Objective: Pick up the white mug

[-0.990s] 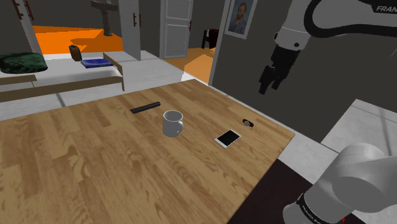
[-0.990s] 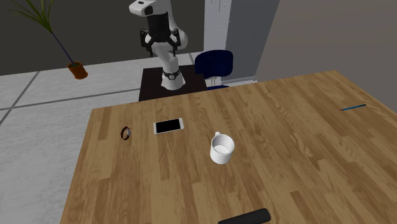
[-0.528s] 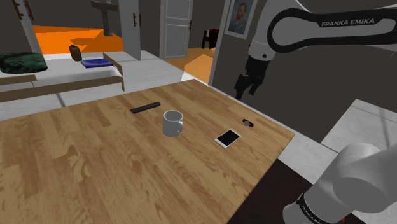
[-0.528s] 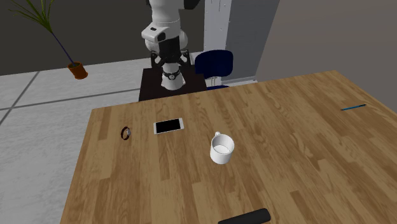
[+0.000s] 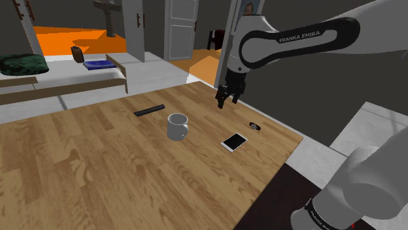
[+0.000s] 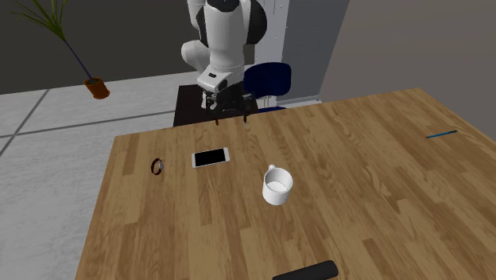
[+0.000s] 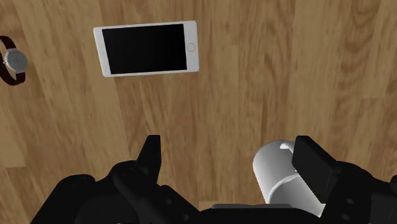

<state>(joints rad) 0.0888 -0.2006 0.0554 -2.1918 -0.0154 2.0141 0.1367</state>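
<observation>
The white mug [image 5: 177, 127] stands upright mid-frame on the wooden surface [image 5: 85, 176], and my gripper [image 5: 227, 100], jaws wide apart and empty, has swung down from the upper right to hover above and right of it, still well short of the grasp.

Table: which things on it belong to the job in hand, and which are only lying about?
Job in hand: white mug, open gripper.
Lying about: phone, wristwatch, black remote, blue pen.
</observation>
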